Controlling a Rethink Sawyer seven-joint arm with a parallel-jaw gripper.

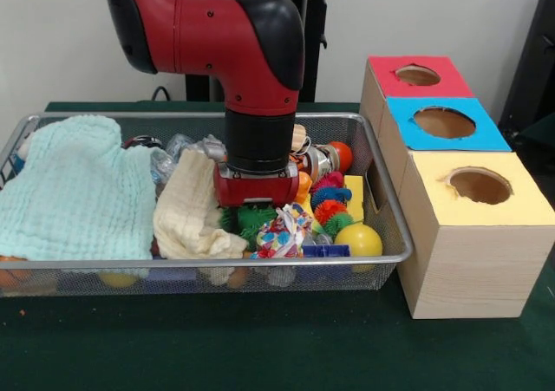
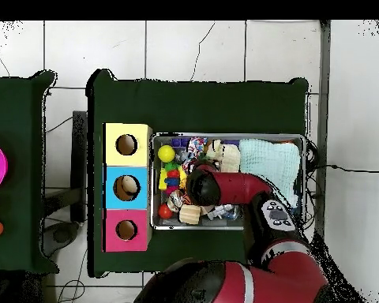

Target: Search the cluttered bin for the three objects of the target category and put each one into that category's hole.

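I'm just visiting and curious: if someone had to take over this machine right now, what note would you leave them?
Gripper: down inside the wire bin, among the toys; its tips are hidden, so open or shut can't be told.
Things: the bin holds a mint cloth, a cream cloth, a yellow ball and mixed small toys.
Boxes: red, blue and yellow sit beside the bin. Overhead, something pale shows in the blue hole; the other two holes look dark.
Left: the target category isn't evident, so keep searching and sorting.
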